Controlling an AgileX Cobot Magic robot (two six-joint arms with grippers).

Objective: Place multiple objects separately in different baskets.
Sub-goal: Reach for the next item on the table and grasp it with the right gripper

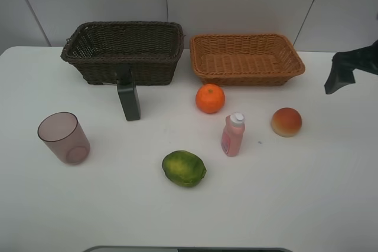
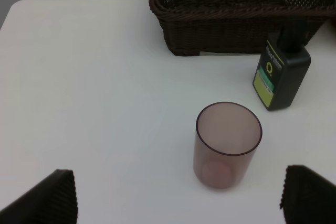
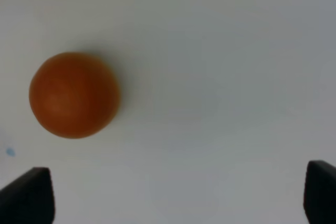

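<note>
Well, the left gripper (image 2: 178, 203) hangs with jaws wide apart, empty, the purplish cup (image 2: 228, 145) upright just ahead of it and the dark bottle (image 2: 282, 77) and dark brown basket (image 2: 236, 27) beyond. The right gripper (image 3: 173, 195) is spread too, empty, the peach (image 3: 73, 94) lying ahead, off toward one finger.

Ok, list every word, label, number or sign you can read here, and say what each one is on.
No text can be read clearly.
dark bottle: green-yellow label with a ring-shaped mark and a line of white lettering, too blurred to read.
pink bottle: any print is too small to make out.
cup, dark basket, tan basket: no text visible.
</note>
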